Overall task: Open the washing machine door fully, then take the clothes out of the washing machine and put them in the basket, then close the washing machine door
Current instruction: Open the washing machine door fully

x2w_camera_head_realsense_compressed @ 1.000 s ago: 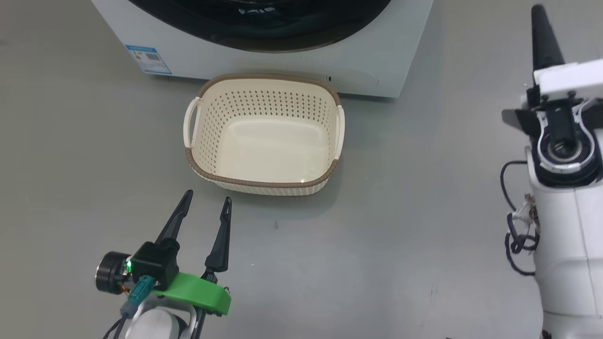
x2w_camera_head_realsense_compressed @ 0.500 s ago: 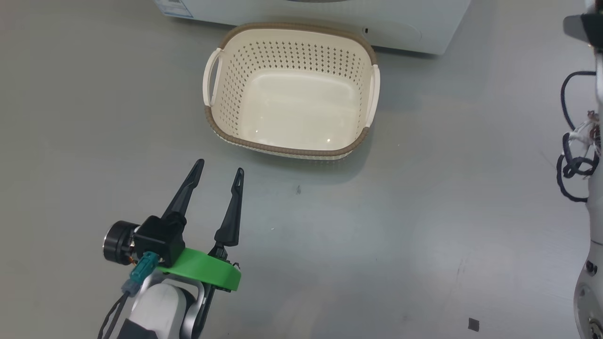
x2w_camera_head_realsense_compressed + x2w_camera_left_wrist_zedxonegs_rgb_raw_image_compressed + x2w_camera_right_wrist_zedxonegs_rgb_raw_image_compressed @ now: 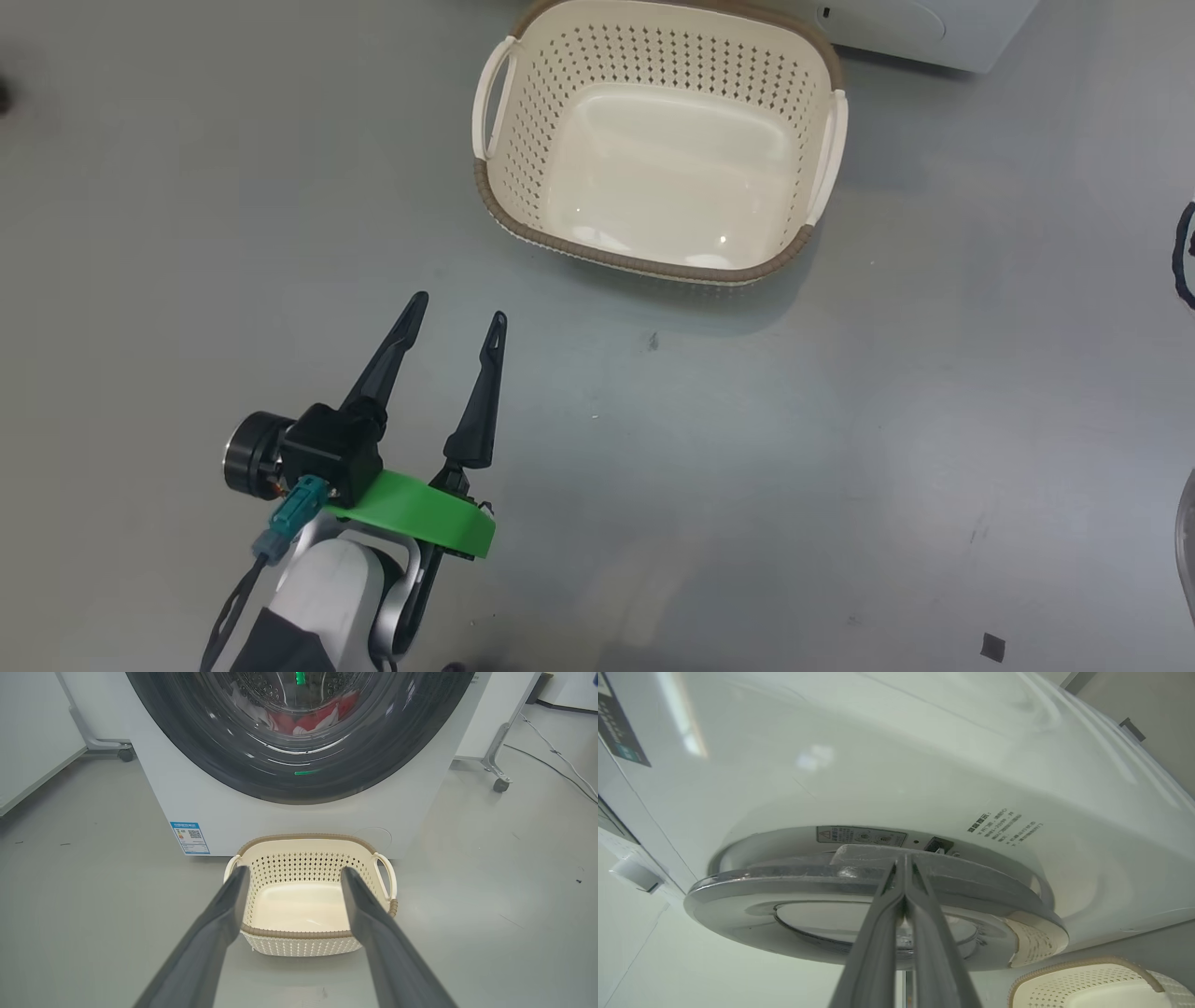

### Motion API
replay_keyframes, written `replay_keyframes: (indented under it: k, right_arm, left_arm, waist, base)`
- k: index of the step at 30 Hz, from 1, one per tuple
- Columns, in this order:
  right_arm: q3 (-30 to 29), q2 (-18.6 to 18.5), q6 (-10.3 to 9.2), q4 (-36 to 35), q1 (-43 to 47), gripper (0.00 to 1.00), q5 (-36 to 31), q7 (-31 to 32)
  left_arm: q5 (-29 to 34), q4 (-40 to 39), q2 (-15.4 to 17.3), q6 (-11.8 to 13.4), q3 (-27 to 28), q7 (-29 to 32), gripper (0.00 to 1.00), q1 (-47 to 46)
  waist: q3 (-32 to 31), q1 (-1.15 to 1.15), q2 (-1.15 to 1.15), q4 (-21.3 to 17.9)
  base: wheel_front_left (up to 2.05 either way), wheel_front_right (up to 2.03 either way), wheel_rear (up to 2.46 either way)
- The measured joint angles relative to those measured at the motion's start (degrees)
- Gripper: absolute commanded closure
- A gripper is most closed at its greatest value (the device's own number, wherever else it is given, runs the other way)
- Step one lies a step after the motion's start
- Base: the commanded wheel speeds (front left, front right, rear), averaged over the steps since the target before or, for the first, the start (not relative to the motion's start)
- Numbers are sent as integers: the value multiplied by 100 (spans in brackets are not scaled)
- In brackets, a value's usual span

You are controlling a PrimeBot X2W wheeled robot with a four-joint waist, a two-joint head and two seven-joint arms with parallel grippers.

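Right gripper is pinched shut on nothing, tips at the rim of the washing machine door; left gripper hangs spread, short of the empty basket. In the last second the head view shifted: basket and washing machine slid up-frame, which is camera motion only. Door looks barely cracked at best and the clothes sit behind its glass, so this is step one.

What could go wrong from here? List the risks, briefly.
1. The right gripper is shut, its tips at the rim of the washing machine door; they may slip off that smooth edge.
2. The basket is small; the clothes behind the glass may spill past it onto the floor.
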Motion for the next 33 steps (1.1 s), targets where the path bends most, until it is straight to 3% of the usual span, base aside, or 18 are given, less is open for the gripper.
replay_keyframes:
  k: [14,25,33]
  right_arm:
    - [-155,127,-43,594,-863,100,296,274]
    - [-204,-241,-44,1258,-1235,100,233,553]
    - [-213,-266,-49,1662,-1554,100,258,861]
  left_arm:
    - [-114,25,-16,1,-111,0,0,-55]
    - [-310,86,-33,8,-265,0,0,-112]
    - [-360,96,-38,56,-291,0,0,-117]
  waist:
    - [236,0,0,254]
    - [324,0,0,482]
    - [339,0,0,573]
  base:
    - [0,0,0]
    - [0,0,0]
    - [0,0,0]
